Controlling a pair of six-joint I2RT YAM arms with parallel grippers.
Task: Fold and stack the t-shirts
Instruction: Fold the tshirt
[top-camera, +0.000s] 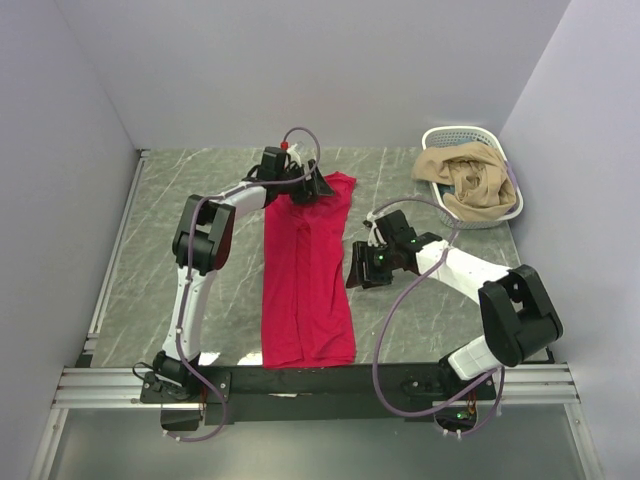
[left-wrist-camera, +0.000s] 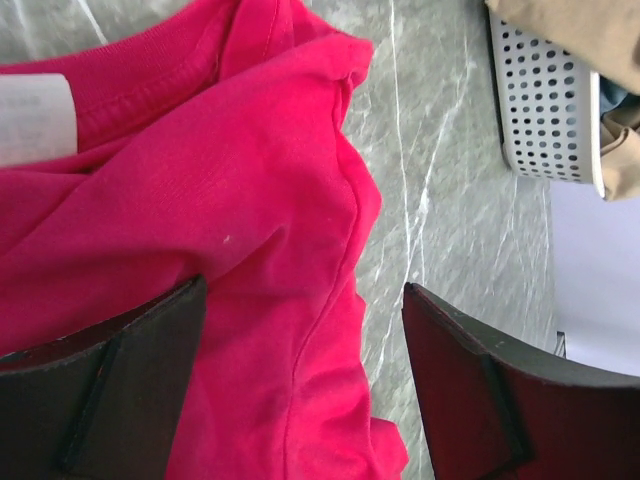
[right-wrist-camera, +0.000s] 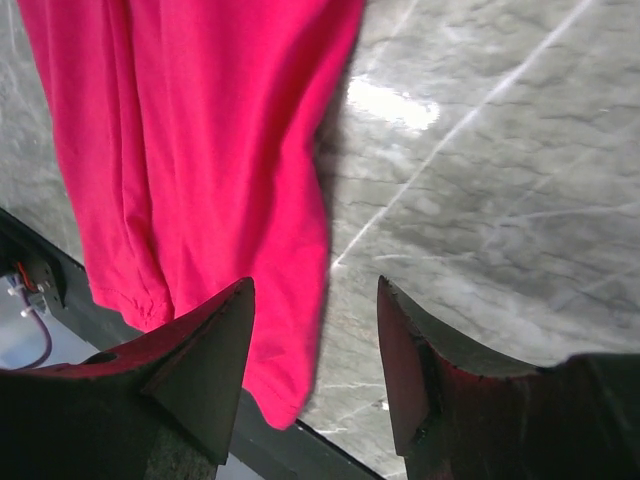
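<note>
Though illegible, white neck label on t-shirt

This looks like a robotics lab test cell: a grey marble-patterned table is boxed in by plain pale wall panels and edged with aluminium framing rails. The left arm and the right arm are bolted side by side at the near edge, trailing exposed cables. The only household things are a red t-shirt and a white lattice basket of cloth, laid out like trial props.
</note>
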